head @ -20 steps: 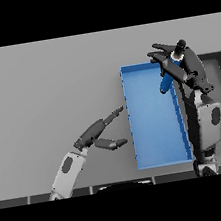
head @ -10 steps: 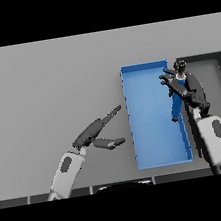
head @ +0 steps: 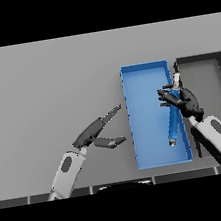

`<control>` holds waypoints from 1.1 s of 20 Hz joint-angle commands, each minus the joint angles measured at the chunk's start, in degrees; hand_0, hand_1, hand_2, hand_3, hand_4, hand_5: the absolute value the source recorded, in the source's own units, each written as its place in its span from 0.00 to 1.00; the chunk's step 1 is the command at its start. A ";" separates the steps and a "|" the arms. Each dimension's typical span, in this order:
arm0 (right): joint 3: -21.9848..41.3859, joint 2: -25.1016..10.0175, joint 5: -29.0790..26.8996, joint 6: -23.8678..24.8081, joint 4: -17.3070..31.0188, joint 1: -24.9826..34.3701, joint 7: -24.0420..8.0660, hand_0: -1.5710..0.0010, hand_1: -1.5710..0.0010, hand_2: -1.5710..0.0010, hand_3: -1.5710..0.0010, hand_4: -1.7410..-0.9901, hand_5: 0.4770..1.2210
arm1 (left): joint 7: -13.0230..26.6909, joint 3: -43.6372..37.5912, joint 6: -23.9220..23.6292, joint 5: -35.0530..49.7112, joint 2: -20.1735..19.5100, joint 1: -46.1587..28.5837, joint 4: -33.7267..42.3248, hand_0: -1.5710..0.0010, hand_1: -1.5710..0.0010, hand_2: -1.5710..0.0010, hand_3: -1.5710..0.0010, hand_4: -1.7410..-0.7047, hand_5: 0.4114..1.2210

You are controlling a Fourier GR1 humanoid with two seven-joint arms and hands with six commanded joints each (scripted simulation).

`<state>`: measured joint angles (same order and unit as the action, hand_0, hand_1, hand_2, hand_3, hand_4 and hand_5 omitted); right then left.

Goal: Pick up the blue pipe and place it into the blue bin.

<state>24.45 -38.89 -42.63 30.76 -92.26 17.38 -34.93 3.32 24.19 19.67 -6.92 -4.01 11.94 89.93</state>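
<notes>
The blue pipe is partly over the blue bin, slanting along its right side, with its grey ring end toward the front. My right hand is over the bin and is closed around the pipe's upper part, with fingertips pointing left. Whether the lower end rests on the bin floor I cannot tell. My left hand is open over the table to the left of the blue bin, with fingers and thumb spread, holding nothing.
A dark grey bin stands right beside the blue bin on its right. My right forearm lies over it. The grey table stretches to the left and back.
My right hand has carried the pipe from the far end of the blue bin toward me and lower. The left hand has barely moved.
</notes>
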 commanded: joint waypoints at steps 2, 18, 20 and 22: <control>0.86 -0.53 -1.10 -0.17 -0.04 0.21 -0.04 0.31 0.35 0.37 0.81 0.36 0.90 | -0.13 0.04 0.07 0.04 -0.03 0.13 0.18 1.00 1.00 1.00 1.00 0.79 0.10; 27.13 -16.16 -4.86 -4.81 2.45 14.70 0.03 0.98 0.98 0.98 0.99 0.86 0.33 | -0.35 -0.05 0.28 0.44 -0.37 -0.72 0.71 1.00 1.00 1.00 1.00 0.78 0.11; 27.49 -16.48 -4.81 -6.30 2.92 15.53 0.34 0.99 0.99 0.99 1.00 0.87 0.32 | 0.46 -0.45 0.36 0.72 -0.25 0.16 0.20 1.00 1.00 1.00 1.00 0.78 0.10; 28.26 -16.20 -4.62 -7.34 2.94 16.27 -0.02 0.99 0.99 0.99 1.00 0.87 0.32 | 1.02 -0.59 0.08 0.89 -0.09 0.53 0.80 1.00 1.00 1.00 1.00 0.78 0.10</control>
<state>52.69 -55.09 -47.23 23.43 -89.32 33.65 -34.95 4.31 23.59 19.75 -6.02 -4.11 12.47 90.72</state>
